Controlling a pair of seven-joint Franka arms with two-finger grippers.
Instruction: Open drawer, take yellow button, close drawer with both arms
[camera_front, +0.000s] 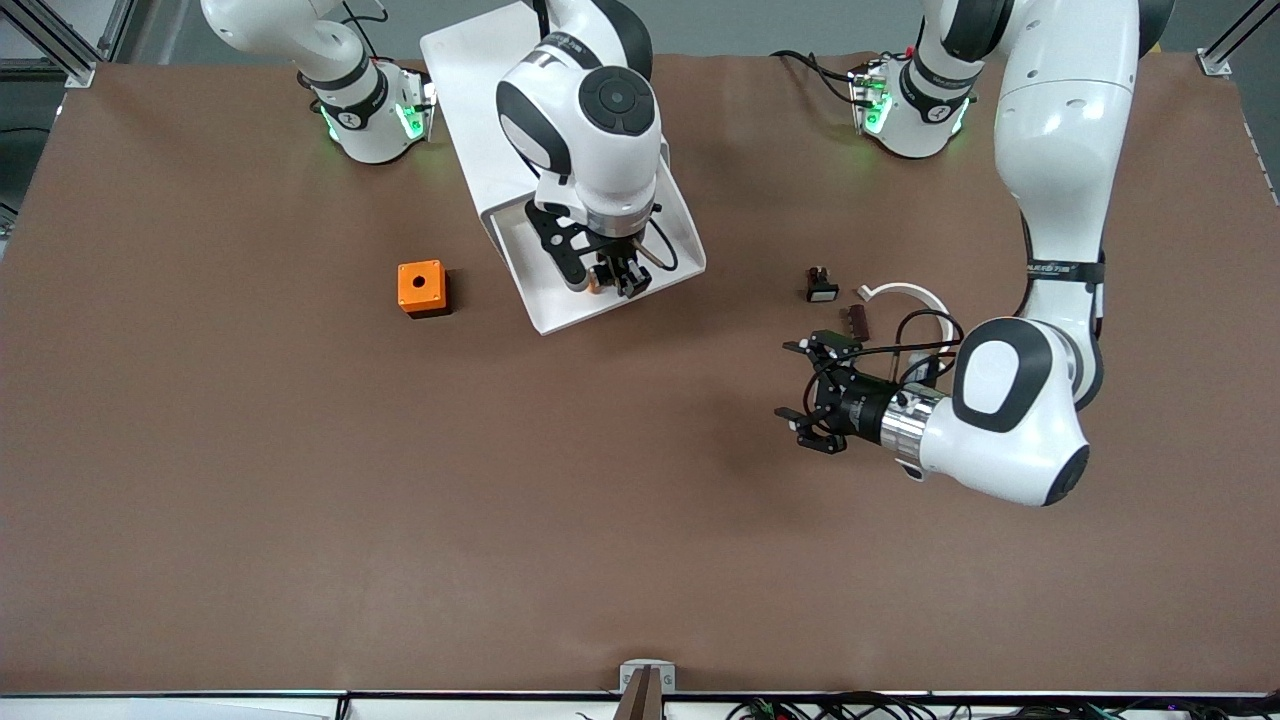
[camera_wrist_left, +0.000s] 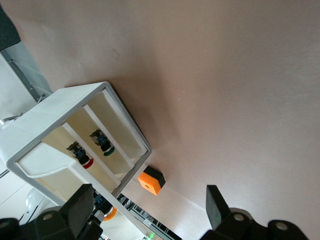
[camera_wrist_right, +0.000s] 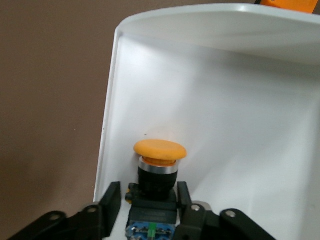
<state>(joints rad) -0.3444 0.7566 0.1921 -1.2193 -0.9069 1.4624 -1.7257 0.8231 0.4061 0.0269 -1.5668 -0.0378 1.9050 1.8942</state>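
while the drawer stands open, right gripper jaws are closing around the button inside — left gripper jaws spread

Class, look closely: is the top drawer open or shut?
Open: the drawer juts out, the button exposed inside, right gripper around it.

Brown worktop, white drawer cabinet near the right arm's base, orange cube with a round hole beside it, small black piece with a white face, dark brown part and white curved strip toward the left arm's end
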